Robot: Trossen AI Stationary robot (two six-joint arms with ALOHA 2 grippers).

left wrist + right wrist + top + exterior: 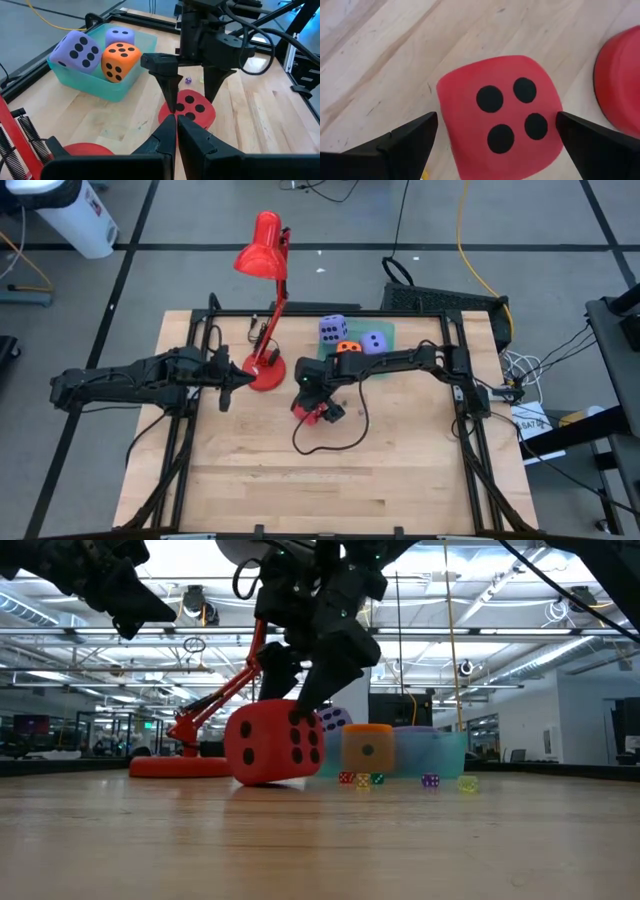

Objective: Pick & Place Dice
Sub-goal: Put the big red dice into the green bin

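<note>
Red die [499,117] is lying on bench [400,470] | right tool [497,137] is hanging wide over it | risk: die is tipping if one finger is landing first | left tool [177,131] is narrow, waiting

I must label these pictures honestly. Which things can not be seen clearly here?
- Red die: high view, mostly covered by the right gripper above it.
- Tiny dice: low view, too small to read pips.
- Second purple die: left wrist view, partly behind the orange die.
</note>
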